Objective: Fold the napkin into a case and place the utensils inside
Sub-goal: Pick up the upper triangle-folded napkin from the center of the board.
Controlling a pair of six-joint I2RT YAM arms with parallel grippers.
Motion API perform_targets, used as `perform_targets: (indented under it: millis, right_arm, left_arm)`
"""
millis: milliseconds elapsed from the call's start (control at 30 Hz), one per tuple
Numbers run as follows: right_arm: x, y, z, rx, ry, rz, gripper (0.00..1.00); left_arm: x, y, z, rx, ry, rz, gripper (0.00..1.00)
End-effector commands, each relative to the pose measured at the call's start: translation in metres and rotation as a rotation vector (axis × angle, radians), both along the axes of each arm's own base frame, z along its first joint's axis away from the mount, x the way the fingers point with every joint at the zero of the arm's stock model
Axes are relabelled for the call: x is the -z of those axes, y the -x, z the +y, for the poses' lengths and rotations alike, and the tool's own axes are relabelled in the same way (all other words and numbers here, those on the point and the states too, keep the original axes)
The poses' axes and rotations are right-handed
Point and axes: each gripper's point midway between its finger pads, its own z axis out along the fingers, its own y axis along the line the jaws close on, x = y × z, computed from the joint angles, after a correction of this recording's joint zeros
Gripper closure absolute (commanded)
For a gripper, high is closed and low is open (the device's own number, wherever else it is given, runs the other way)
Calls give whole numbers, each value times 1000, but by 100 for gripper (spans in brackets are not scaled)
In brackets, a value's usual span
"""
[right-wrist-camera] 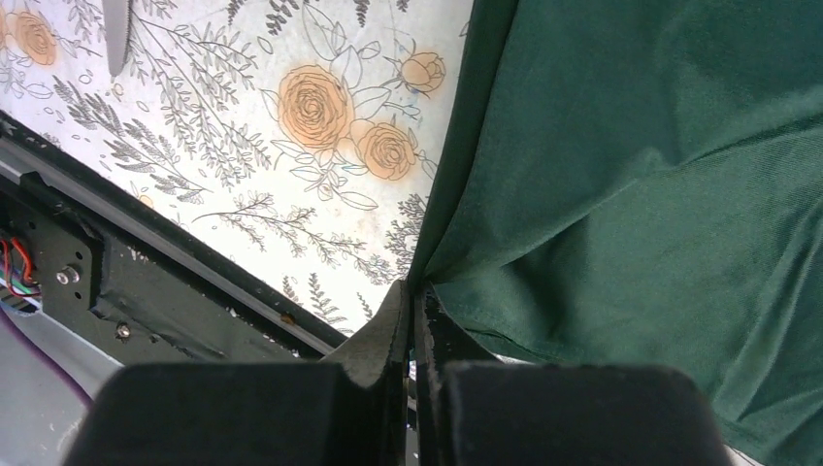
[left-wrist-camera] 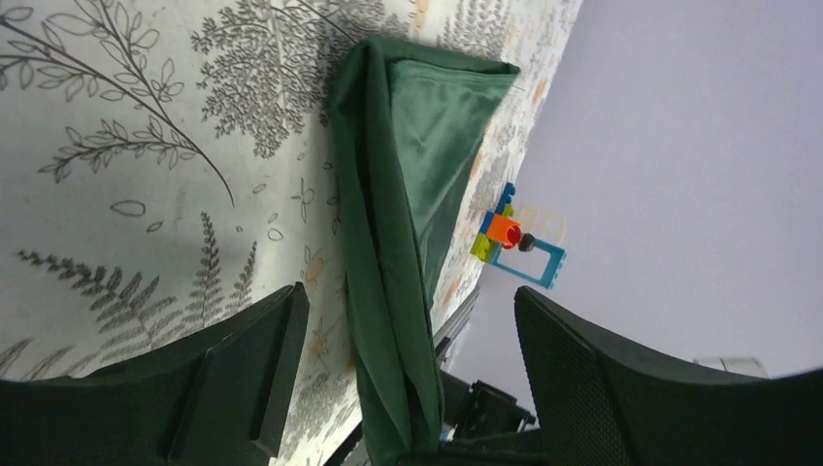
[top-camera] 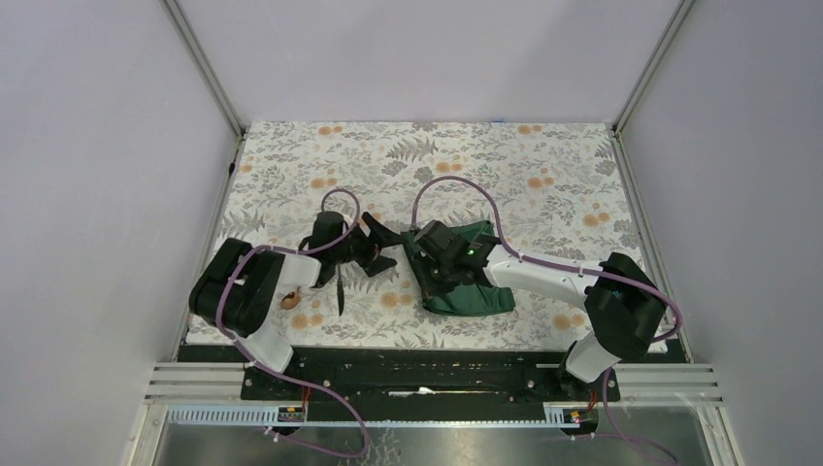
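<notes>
The dark green napkin (top-camera: 476,296) lies partly folded in a broad, roughly square shape right of centre. My right gripper (top-camera: 429,254) is over its left edge; in the right wrist view the gripper (right-wrist-camera: 411,303) is shut, pinching the napkin (right-wrist-camera: 631,175) at its edge fold. My left gripper (top-camera: 391,248) is just left of the cloth and open; in the left wrist view the gripper (left-wrist-camera: 412,330) has its jaws wide apart, with the napkin's (left-wrist-camera: 408,165) folded edge running between them. The copper spoon's bowl (top-camera: 290,300) and the black knife (top-camera: 340,293) lie beside the left arm.
The floral tablecloth (top-camera: 505,165) covers the table. A black rail (top-camera: 427,364) runs along the near edge, close to the napkin's near end. Small bright toy blocks (left-wrist-camera: 519,243) show beyond the table in the left wrist view. A grey blade tip (right-wrist-camera: 116,39) shows at the top left of the right wrist view.
</notes>
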Motion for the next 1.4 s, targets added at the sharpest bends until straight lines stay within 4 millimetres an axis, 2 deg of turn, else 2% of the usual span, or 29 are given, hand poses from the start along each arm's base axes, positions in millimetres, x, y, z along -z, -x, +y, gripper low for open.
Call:
perform_targets:
  millis: [0, 67, 233, 300, 533, 700, 800, 833, 900, 967, 1067, 1167, 1267, 1367]
  right_arm:
    - [-10, -1, 2, -30, -67, -16, 100]
    - [-11, 0, 2, -29, -82, -16, 100]
    - [-10, 0, 2, -32, -91, -20, 100]
    - [-10, 0, 1, -36, -90, -23, 100]
    - [-11, 0, 1, -42, -93, -23, 100]
    - [-10, 2, 0, -47, -96, -16, 100]
    - [-12, 3, 1, -51, -100, -18, 100]
    - [-12, 3, 1, -55, -100, -17, 100]
    - [-11, 5, 3, -69, -106, -9, 100]
    - [-14, 9, 9, -99, -136, 3, 100]
    - [-24, 13, 22, -149, -208, 10, 100]
    - [-42, 17, 46, -215, -297, 23, 100]
    - [-74, 26, 80, -302, -408, 31, 100]
    - [-125, 40, 110, -391, -611, 69, 100]
  left_arm:
    - [6, -28, -10, -106, -39, 7, 17]
    - [17, -29, -11, -128, -82, 26, 16]
    - [26, -38, -22, -125, -85, 7, 19]
    - [34, -41, -24, -123, -83, 15, 25]
    - [39, -50, -23, -129, -115, -12, 54]
    - [41, -57, -25, -117, -143, -30, 62]
    - [40, -61, -28, -106, -133, -39, 71]
    - [38, -62, -29, -103, -132, -47, 74]
    - [33, -67, -27, -105, -149, -74, 88]
    - [20, -74, -22, -118, -179, -113, 100]
    - [-2, -82, -7, -134, -225, -156, 100]
    - [-36, -86, 15, -165, -266, -204, 100]
    - [-80, -83, 36, -198, -347, -274, 100]
    - [-135, -76, 58, -249, -477, -360, 100]
